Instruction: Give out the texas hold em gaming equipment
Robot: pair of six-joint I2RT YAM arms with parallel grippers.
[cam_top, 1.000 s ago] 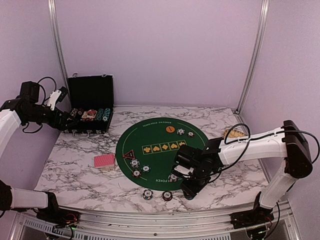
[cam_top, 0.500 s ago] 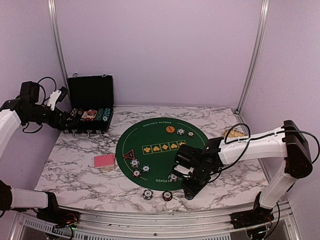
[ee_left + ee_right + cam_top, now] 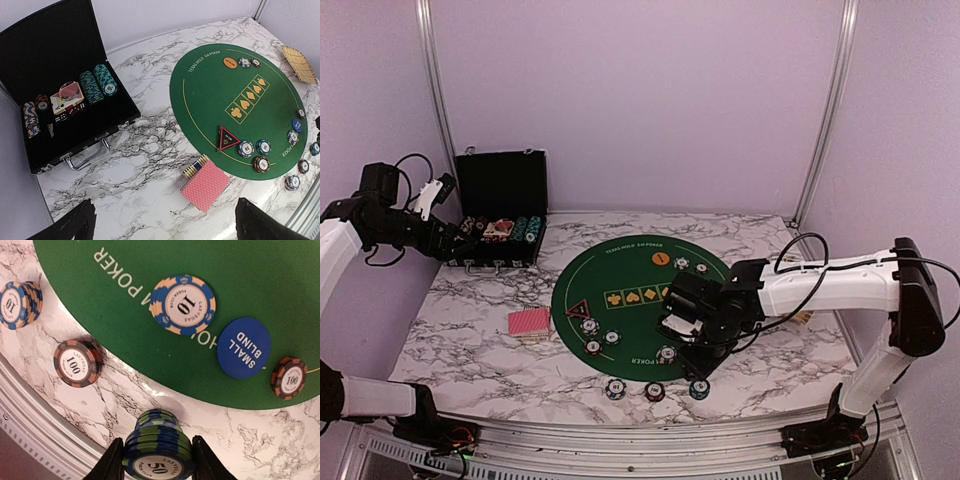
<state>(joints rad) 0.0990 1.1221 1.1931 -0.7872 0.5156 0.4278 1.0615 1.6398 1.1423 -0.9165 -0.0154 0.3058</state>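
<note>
Pale lilac walls surround the white marble-veined table (image 3: 480,330) you are working on, with a round green felt poker mat (image 3: 630,275) at its centre. Your right gripper (image 3: 157,439) is down at the near edge, its two fingers (image 3: 114,460) pressed against opposite sides of a green-and-blue stack of poker chips marked 50 (image 3: 159,460). That stack is held above the marble just off the mat's rim. Near it on the marble stand a brown stack marked 100 (image 3: 76,363) and a blue-and-orange stack marked 10 (image 3: 17,305). On the mat you can see another blue-and-orange 10 stack (image 3: 183,305), with the round blue small blind disc (image 3: 244,347) just beside it.

Your left gripper (image 3: 164,210) hangs spread wide with nothing in it, above the table's left side. Below it lies the deck of red-backed playing cards (image 3: 206,186) on the marble, near the red-rimmed black triangle (image 3: 227,137) at the mat's edge. A round orange button disc (image 3: 230,62) sits at the mat's far side. The open black hinged case (image 3: 50,50) stands at the far left corner, holding more chips.
</note>
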